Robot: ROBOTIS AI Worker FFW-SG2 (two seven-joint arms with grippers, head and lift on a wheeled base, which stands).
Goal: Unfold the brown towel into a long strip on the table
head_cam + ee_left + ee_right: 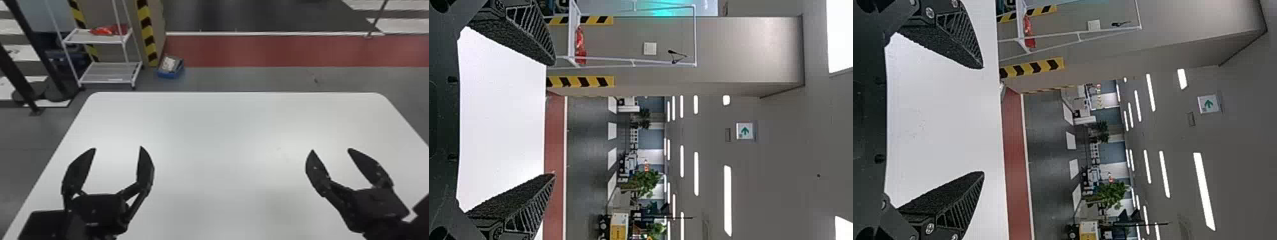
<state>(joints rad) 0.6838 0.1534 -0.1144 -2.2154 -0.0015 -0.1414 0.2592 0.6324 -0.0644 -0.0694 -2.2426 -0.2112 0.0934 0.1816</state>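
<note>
Holds the left gripper [118,147] over the near left of the white desk [223,127], with jaws spread wide, and the right gripper [331,150] over the near right, also with open jaws. Looks past the far left to a cart [108,72] and blue box [170,75].

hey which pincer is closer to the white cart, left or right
Left. The left pincer is over the left side of the table, with the white cart beyond its far left corner; the right pincer is over the right side, farther across.
</note>
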